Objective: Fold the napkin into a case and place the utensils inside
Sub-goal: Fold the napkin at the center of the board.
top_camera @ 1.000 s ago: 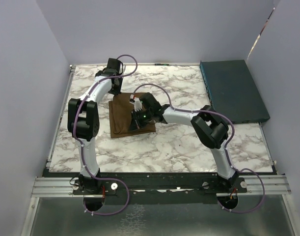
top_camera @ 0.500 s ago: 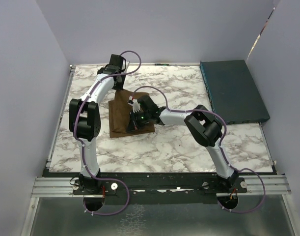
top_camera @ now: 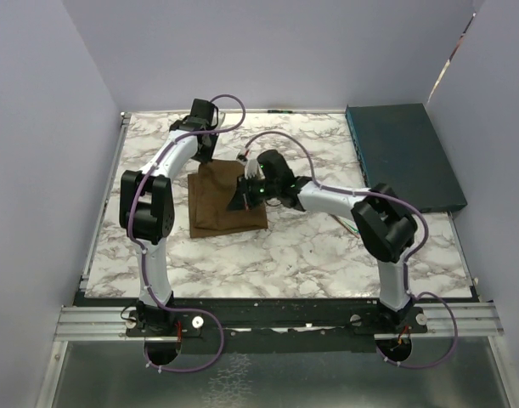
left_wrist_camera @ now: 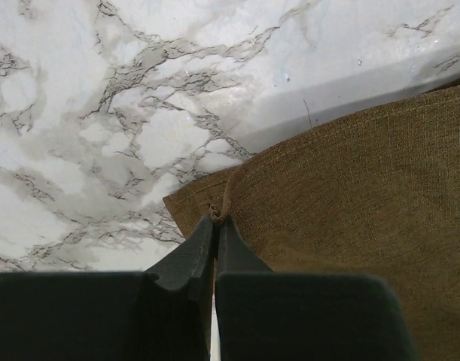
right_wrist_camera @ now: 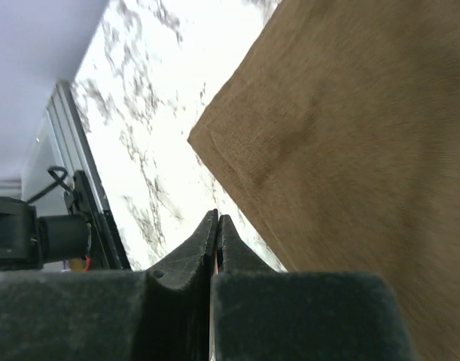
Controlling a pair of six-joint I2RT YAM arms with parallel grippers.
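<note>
The brown napkin (top_camera: 221, 208) lies folded as a flat oblong on the marble table (top_camera: 310, 255). My left gripper (top_camera: 205, 161) is at its far left corner, shut on a pinch of the cloth edge (left_wrist_camera: 217, 216); the napkin (left_wrist_camera: 365, 203) spreads to the right in that view. My right gripper (top_camera: 239, 201) hovers over the napkin's right part, shut, with nothing visible between its tips (right_wrist_camera: 217, 219); the napkin (right_wrist_camera: 350, 128) and its corner lie below it. A thin greenish sliver (top_camera: 351, 223) shows by the right forearm; I cannot tell if it is the fork.
A dark teal flat box (top_camera: 403, 157) lies at the far right of the table. Grey walls close in the left, back and right sides. The metal rail (top_camera: 276, 319) with both arm bases runs along the near edge.
My right gripper has lifted and moved back from the napkin's near right part, and its elbow has swung right. The left gripper has shifted slightly at the far corner.
</note>
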